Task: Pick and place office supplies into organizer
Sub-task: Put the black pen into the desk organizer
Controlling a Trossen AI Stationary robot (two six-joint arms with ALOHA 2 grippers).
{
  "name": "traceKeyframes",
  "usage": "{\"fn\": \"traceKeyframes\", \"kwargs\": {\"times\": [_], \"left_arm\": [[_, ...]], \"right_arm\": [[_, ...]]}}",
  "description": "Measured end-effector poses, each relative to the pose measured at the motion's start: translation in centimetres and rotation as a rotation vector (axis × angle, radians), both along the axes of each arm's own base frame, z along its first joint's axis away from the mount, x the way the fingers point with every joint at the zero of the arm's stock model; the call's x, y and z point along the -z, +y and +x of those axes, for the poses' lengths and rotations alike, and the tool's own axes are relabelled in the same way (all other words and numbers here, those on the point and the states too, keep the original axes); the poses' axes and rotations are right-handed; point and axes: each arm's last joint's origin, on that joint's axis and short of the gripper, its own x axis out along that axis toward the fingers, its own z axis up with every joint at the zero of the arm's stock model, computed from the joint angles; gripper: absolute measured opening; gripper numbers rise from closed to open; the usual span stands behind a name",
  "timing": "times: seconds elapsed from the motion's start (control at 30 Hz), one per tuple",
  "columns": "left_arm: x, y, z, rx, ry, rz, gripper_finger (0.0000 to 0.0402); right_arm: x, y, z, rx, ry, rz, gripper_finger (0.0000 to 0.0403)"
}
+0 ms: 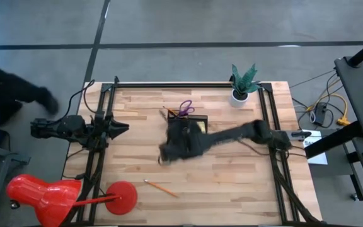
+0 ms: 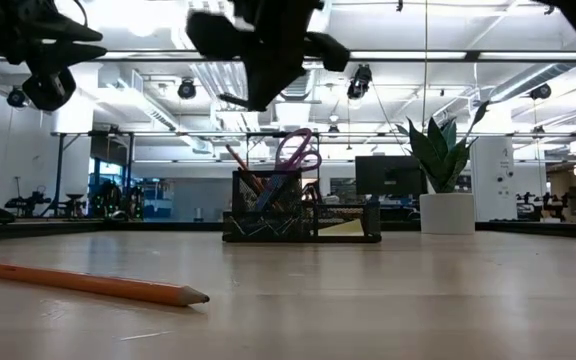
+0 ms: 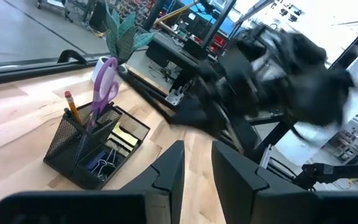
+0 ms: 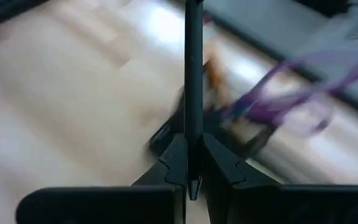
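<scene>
The black mesh organizer (image 1: 193, 126) stands at the table's middle. Purple-handled scissors (image 3: 104, 81) and an orange pencil (image 3: 72, 104) stand in its cup, and a yellow sticky-note pad (image 3: 124, 137) lies in its tray. My right gripper (image 1: 167, 151) hovers just left and near of the organizer, well above the table, and is shut on a thin dark pen (image 4: 193, 74). My left gripper (image 1: 121, 128) waits open and empty at the table's left side. A loose orange pencil (image 1: 161, 187) lies flat on the table toward the near edge. My right gripper pinches the thin dark pen between its two fingers (image 4: 193, 140). The pen runs across the fingertips, crosswise to the fingers. It is lifted clear of the table.
A white plant pot (image 1: 239, 94) stands at the far right behind the organizer. A red lamp (image 1: 43, 195) with its round base (image 1: 121, 195) sits at the near left corner. Bare wood lies between the loose pencil (image 2: 88, 283) and the organizer (image 2: 298, 215).
</scene>
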Motion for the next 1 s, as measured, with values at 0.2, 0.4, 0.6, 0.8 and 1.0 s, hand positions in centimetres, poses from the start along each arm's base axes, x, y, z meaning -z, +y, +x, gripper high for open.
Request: {"fn": "traceKeyframes", "kwargs": {"times": [0.2, 0.4, 0.6, 0.8, 1.0], "left_arm": [[0.0, 0.0, -0.1, 0.000, -0.010, -0.002, 0.0066], [-0.1, 0.0, -0.2, 0.001, -0.012, 0.012, 0.0066], [0.0, 0.1, -0.1, -0.003, 0.014, 0.123, 0.0066], [0.1, 0.1, 0.2, -0.051, 0.040, 0.134, 0.0066], [0.6, 0.1, 1.5, -0.133, 0.125, 0.143, 0.0066]], "right_arm": [[0.5, -6.8, 1.1, -0.023, 0.127, -0.072, 0.0013], [0.7, -10.2, 2.1, -0.172, 0.172, -0.058, 0.0013], [2.6, -10.9, 2.1, -0.162, 0.170, -0.038, 0.0013], [3.6, -10.8, 2.5, -0.174, 0.112, -0.034, 0.0013], [1.3, -10.5, 1.8, -0.135, 0.077, -0.102, 0.0013]]}}
